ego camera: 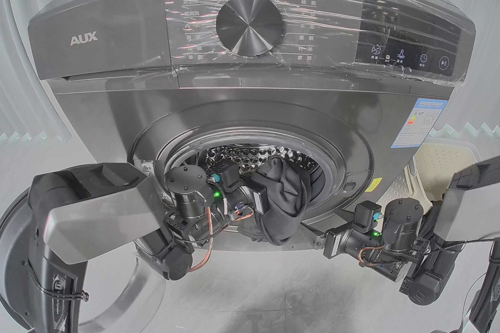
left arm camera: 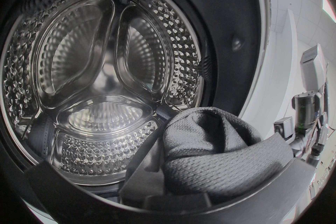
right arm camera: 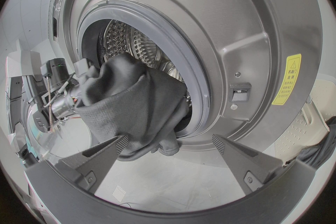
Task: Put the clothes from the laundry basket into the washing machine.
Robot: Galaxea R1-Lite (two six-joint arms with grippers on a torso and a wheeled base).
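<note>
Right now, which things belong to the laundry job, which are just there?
Job: dark grey knitted garment, left gripper holding it, grey front-loading washing machine, cream perforated plastic laundry basket, open right gripper.
Just there: yellow warning sticker, blue energy label, clear plastic film.

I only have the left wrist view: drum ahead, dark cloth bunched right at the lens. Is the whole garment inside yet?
Observer: No. In the head view much of the dark garment hangs outside the washing machine, down past the lower rim of its opening.
Operator: Is the right arm holding anything?
Observer: No. The right end effector is in front of the opening, low and to the right, with its fingers open and empty.
Operator: Anything left in the basket?
Observer: The right wrist view shows the laundry basket beside the machine, with a dark cloth in it.
</note>
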